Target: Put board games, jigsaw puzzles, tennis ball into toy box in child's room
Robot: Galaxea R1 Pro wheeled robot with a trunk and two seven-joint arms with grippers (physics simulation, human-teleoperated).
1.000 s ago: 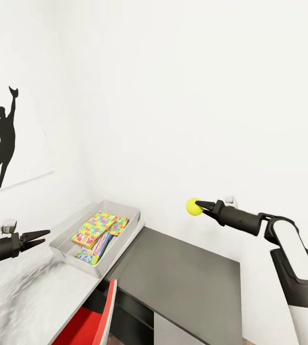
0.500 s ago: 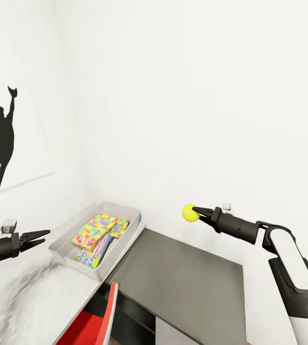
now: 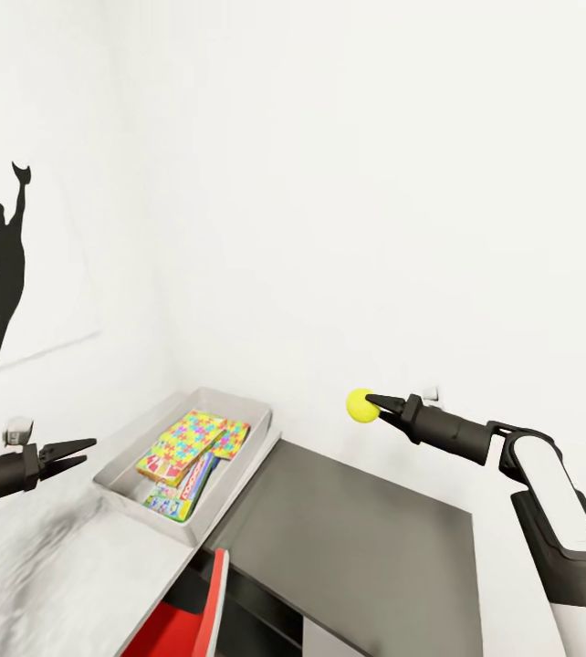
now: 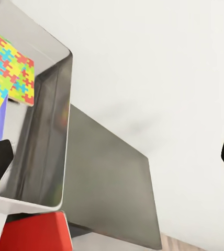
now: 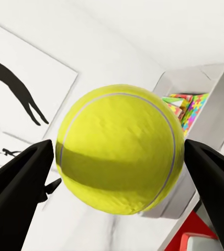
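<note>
The yellow-green tennis ball (image 3: 361,405) hangs in the air over the dark cabinet, to the right of the toy box, with my right gripper (image 3: 372,403) shut on it. Up close the tennis ball (image 5: 120,149) sits between both black fingers (image 5: 18,188). The light grey toy box (image 3: 238,403) stands at the far end of the table (image 3: 47,566) in the corner. Two jigsaw puzzles (image 3: 188,436) lie on top of board games (image 3: 176,493) inside it. My left gripper (image 3: 80,452) hovers open over the table, left of the box. The toy box wall (image 4: 44,130) is in the left wrist view.
A lower dark grey cabinet (image 3: 357,534) adjoins the table on the right. A red chair back (image 3: 183,620) stands at the table's front edge. White walls close in behind and to the left, with a black silhouette poster (image 3: 1,265) on the left one.
My right gripper has carried the tennis ball slightly left and down, then held still. The view has shifted a little. The left gripper has not moved.
</note>
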